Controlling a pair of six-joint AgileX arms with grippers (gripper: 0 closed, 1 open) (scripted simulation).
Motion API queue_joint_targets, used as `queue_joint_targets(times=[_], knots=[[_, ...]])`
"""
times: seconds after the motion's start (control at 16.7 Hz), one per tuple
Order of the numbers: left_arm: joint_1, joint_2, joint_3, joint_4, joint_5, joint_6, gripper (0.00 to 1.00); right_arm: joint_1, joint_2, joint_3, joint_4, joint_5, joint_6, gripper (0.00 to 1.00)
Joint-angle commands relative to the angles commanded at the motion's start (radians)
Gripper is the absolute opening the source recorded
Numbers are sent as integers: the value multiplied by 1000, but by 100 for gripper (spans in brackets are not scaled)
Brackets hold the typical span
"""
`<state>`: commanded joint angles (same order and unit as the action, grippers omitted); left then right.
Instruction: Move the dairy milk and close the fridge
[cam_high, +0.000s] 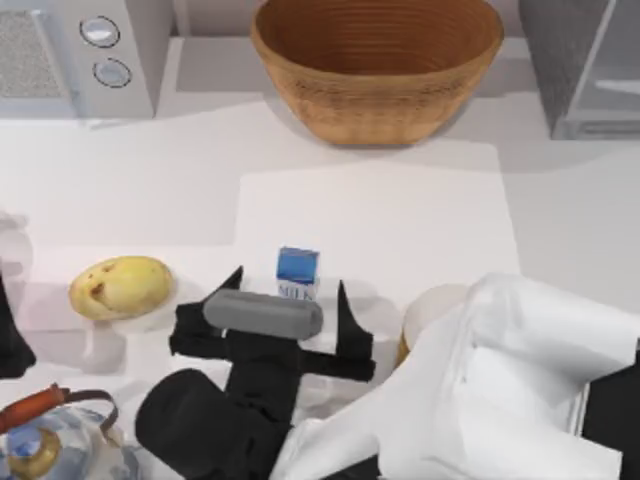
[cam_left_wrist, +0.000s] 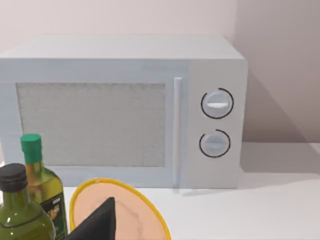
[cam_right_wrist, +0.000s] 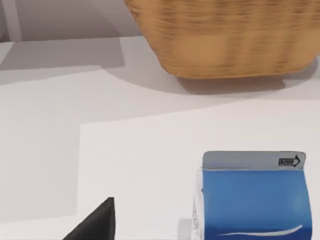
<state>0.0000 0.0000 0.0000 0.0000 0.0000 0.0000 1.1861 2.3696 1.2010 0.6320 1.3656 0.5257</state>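
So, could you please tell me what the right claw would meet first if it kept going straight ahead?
Most likely the dairy milk, standing upright just ahead between the open right claw fingers; the wicker basket lies well beyond.

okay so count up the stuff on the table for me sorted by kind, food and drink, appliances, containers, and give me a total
Food and drink: 4, the dairy milk, potato and two oil bottles.
Appliances: 2, the microwave and fridge.
Containers: 3, the wicker basket, kettle and plate.
Partly hidden round item: 1.
Total: 10.
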Motion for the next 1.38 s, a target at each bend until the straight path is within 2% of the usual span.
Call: queue_joint_targets(times=[0.48, 1.02, 1.38], knots=[[0, 0, 0, 0, 0, 0, 100, -93, 55, 70, 160, -80, -176, 100], [0, 0, 0, 0, 0, 0, 100, -93, 53, 31, 176, -78, -156, 100], [0, 0, 0, 0, 0, 0, 100, -93, 53, 31, 176, -78, -156, 55]])
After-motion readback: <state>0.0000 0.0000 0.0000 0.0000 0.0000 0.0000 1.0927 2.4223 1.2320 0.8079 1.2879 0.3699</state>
